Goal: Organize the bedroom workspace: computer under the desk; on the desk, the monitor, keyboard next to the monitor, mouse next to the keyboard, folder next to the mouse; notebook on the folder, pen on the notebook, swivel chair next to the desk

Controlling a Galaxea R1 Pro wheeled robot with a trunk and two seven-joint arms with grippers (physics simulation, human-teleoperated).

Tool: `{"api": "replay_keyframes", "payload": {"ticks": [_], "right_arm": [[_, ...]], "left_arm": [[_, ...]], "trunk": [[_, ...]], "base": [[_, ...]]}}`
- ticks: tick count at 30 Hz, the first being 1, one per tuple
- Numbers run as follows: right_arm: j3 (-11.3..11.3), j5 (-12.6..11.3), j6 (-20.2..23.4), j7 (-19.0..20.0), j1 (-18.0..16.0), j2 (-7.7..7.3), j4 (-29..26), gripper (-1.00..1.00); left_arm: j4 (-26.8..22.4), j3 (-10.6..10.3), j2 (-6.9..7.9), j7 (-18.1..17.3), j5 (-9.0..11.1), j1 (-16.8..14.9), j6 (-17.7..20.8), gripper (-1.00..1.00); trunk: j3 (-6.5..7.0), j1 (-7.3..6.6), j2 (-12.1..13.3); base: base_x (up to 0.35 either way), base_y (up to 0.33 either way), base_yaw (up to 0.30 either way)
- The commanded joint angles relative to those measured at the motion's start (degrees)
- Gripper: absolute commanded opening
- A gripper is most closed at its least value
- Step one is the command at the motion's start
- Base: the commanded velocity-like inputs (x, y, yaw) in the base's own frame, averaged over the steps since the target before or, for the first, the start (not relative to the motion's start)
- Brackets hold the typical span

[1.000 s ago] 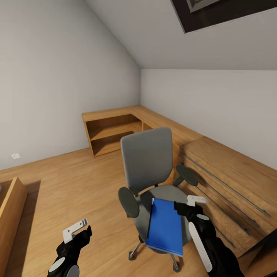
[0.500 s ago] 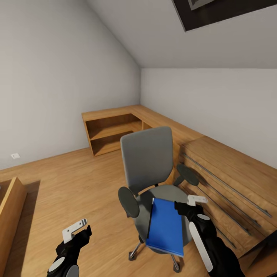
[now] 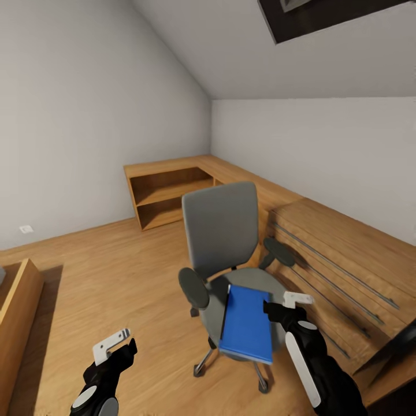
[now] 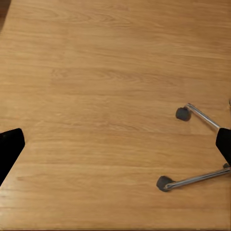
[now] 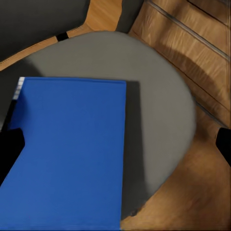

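Right, head view: swivel chair point(image 3: 222, 242) sat near frame centre on the wood floor point(image 3: 104, 271), backrest toward 12 o'clock, seat toward 6. Folder point(image 3: 247, 325) lay flat on the seat, its near edge overhanging the seat front toward 6 o'clock. Right gripper point(image 3: 289, 303) hung just beside the folder at its 3 o'clock side, not on it; jaws stood wide in the right wrist view, folder point(image 5: 67, 154) and grey seat point(image 5: 159, 120) between the fingertips. Left gripper point(image 3: 115, 344) sat at 8 o'clock from the chair, well apart, over bare floor, jaws wide, holding nothing; left wrist view caught two chrome spokes with casters point(image 4: 166, 183). Wooden drawer unit point(image 3: 341, 266) stood at the chair's 3 o'clock, corner shelf point(image 3: 167, 193) at 11.
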Motion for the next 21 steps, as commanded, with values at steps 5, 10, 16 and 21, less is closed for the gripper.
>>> {"api": "replay_keyframes", "payload": {"ticks": [5, 10, 16, 21], "right_arm": [[-1.91, -0.80, 0.23, -0.50, -0.03, 0.07, -0.77, 1.00], [-4.57, -1.10, 0.61, -0.34, -0.03, 0.08, -0.90, 1.00], [-9.34, -15.79, 1.27, 1.31, -0.01, -3.03, -0.83, 1.00], [-9.43, -25.44, 1.35, 1.37, 0.04, -6.56, -0.53, 1.00]], "left_arm": [[-0.10, 0.01, 0.03, 0.37, 0.42, -0.01, 0.15, 1.00], [-0.10, -0.01, 0.03, 0.37, 0.39, -0.01, 0.15, 1.00], [-0.10, -0.07, 0.03, 0.28, 0.39, -0.01, 0.15, 1.00], [-0.10, 0.00, 0.03, 0.28, 0.41, -0.01, 0.15, 1.00]], "trunk": [[-0.94, 1.07, -2.05], [-1.84, 2.17, -4.05], [-2.70, 3.49, -6.46], [-3.42, 4.59, -8.47]], "base": [[-0.258, 0.000, 0.000], [-0.035, 0.000, 0.000], [-0.008, 0.000, -0.186], [-0.247, 0.000, -0.182]]}}
